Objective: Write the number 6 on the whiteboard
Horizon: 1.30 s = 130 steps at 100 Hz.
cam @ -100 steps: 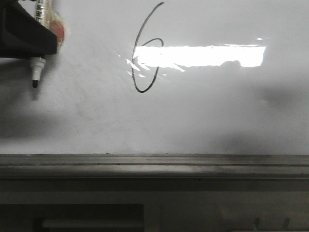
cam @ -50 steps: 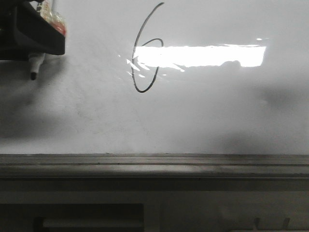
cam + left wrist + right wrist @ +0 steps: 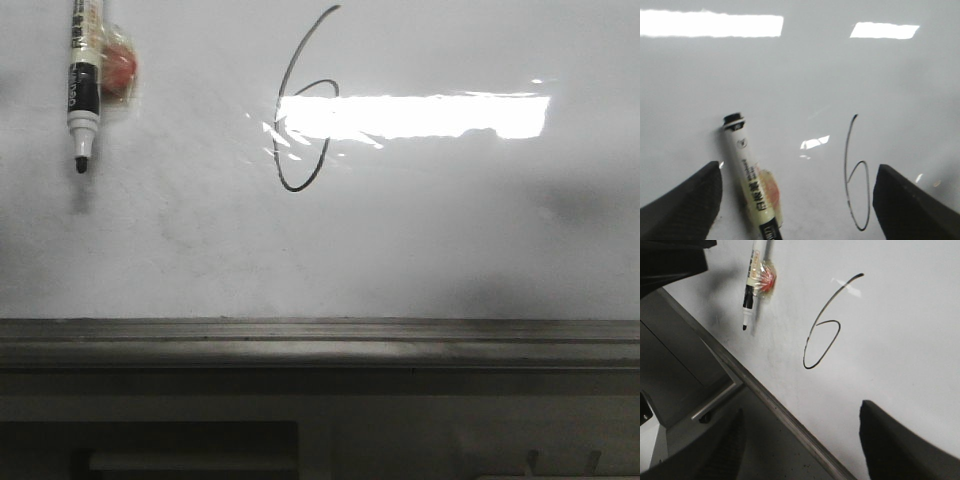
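Observation:
The number 6 (image 3: 279,120) is drawn in thin black line on the whiteboard (image 3: 450,230), crossing the bright light reflection. It also shows in the left wrist view (image 3: 846,165) and the right wrist view (image 3: 812,337). A white marker (image 3: 83,85) with its black tip down sticks to the board at the upper left, with a red-orange pad (image 3: 118,68) taped to it. My left gripper (image 3: 799,170) is open and off the board. The marker (image 3: 751,180) lies free between its fingers, touching neither. My right gripper (image 3: 801,407) is open and empty over the ledge. Neither gripper shows in the front view.
A grey metal ledge (image 3: 320,340) runs along the board's lower edge, with a dark cabinet front and a bar handle (image 3: 715,402) below it. Faint grey smudges mark the board.
My left gripper held the marker at the upper left of the front view. It has let go and drawn back out of that view. The marker stays stuck on the board.

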Motion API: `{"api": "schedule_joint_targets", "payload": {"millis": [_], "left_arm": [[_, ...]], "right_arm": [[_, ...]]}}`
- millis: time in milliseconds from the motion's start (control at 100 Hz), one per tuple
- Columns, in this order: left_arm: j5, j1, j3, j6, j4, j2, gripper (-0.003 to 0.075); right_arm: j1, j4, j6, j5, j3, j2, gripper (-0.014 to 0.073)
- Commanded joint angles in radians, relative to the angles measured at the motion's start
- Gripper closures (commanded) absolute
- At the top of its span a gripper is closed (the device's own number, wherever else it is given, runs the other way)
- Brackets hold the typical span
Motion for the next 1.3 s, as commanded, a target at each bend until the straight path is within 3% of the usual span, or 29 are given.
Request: {"api": "schedule_joint_targets", "payload": {"millis": [0,60,130,240,310,480,750,1290], "left_arm": [[0.08,0.004,-0.023,0.078,0.023,-0.083,0.0171],[0.118,0.004,-0.009,0.078,0.036,-0.124,0.0206],[0.155,0.004,0.013,0.078,0.05,-0.17,0.0304],[0.215,0.004,0.054,0.078,0.054,-0.238,0.0568],[0.22,0.004,0.085,0.085,0.056,-0.279,0.0739],[0.217,0.004,0.174,0.092,0.06,-0.397,0.0741],[0.153,0.004,0.329,0.117,0.055,-0.619,0.074],[0.081,0.004,0.358,0.117,-0.042,-0.665,0.074]], "right_arm": [[-0.002,0.055,-0.005,-0.081,-0.019,-0.062,0.0221],[0.0,0.057,-0.005,-0.128,-0.001,-0.119,0.0321],[0.0,0.057,-0.005,-0.182,0.035,-0.19,0.0457],[0.0,0.057,-0.015,-0.247,0.12,-0.305,0.0661],[0.0,0.057,-0.015,-0.288,0.188,-0.379,0.0659],[0.0,0.057,-0.016,-0.371,0.351,-0.562,0.0659],[0.0,0.046,-0.016,-0.384,0.512,-0.771,0.0659],[0.0,0.047,-0.016,-0.395,0.554,-0.785,0.0659]]}}
